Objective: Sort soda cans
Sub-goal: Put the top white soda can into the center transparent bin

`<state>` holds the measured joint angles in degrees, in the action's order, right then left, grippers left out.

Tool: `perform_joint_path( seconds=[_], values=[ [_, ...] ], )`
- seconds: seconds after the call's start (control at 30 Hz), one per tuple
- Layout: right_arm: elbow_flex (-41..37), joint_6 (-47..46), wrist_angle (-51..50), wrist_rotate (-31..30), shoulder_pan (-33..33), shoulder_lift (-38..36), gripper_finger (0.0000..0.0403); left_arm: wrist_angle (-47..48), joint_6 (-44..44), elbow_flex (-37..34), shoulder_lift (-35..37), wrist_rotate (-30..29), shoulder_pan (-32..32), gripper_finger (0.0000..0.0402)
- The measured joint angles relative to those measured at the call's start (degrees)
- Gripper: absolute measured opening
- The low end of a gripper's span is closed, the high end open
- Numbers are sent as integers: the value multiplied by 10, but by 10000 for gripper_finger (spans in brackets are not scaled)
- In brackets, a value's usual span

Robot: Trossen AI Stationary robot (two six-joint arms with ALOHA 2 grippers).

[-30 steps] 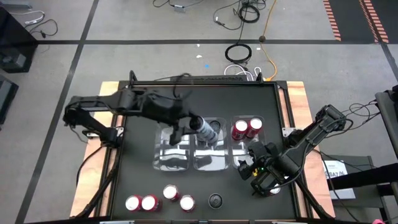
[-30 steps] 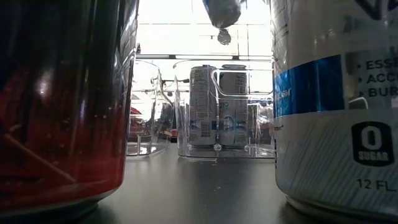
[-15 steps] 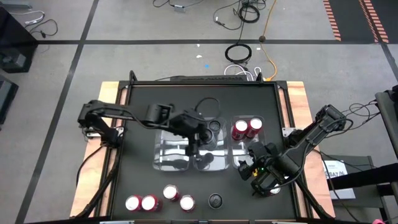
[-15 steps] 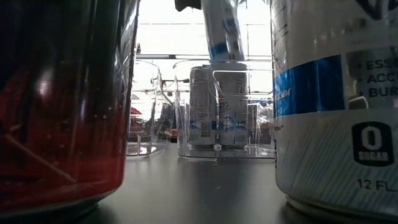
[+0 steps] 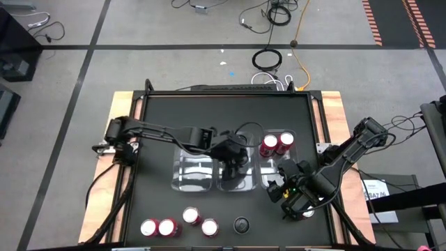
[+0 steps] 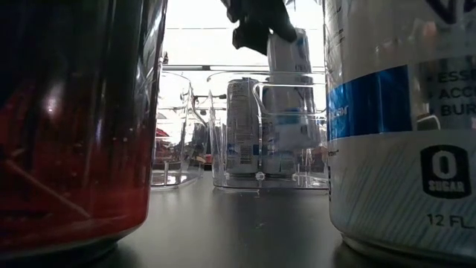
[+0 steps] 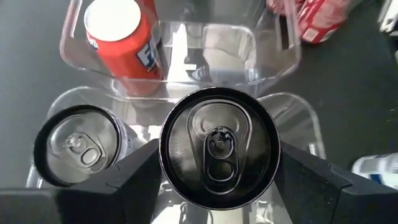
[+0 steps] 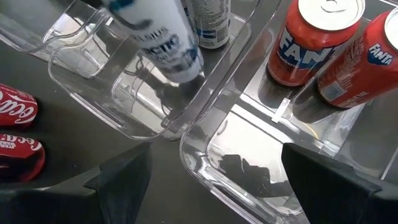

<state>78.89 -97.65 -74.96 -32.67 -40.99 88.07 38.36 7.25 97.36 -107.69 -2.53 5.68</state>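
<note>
My left gripper (image 5: 233, 155) is shut on a silver-and-blue soda can with a dark top (image 7: 219, 146), over the middle clear bin (image 5: 224, 183). In the low view the can (image 6: 290, 52) reaches down behind the bin wall. A second dark-topped can (image 7: 79, 146) stands in that bin. Two red cans (image 5: 268, 145) (image 5: 284, 141) stand in the right bin (image 5: 272, 171). My right gripper (image 5: 282, 187) is open and empty near the right bin's near end; its wrist view shows the held can (image 8: 165, 37). My left gripper pinches the can between its two fingers (image 7: 143, 180), which stand on opposite sides of its wall just below the top rim (image 7: 171, 180). The fingers come from above, pointing down along the can. The can hangs slightly tilted below them, its lower end (image 8: 180, 68) inside the bin.
An empty clear bin (image 5: 195, 171) lies to the left of the middle one. Several red cans (image 5: 166, 227) and one dark-topped can (image 5: 241, 224) stand near the table's near edge. A red can (image 6: 74, 119) and a white-and-blue can (image 6: 401, 119) fill the low view's foreground.
My left gripper has gone toward the table's right edge and down over the middle bin with the can. The can has turned from steeply tipped to nearly upright, and its lower end has gone down into the bin.
</note>
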Motion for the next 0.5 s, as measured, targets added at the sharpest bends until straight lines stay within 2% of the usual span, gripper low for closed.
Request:
perform_joint_path(
  seconds=[0.5],
  values=[
    [0, 11, 1, 0, 0, 0, 345, -4, 0, 0, -40, 5, -26, 276]
  ],
)
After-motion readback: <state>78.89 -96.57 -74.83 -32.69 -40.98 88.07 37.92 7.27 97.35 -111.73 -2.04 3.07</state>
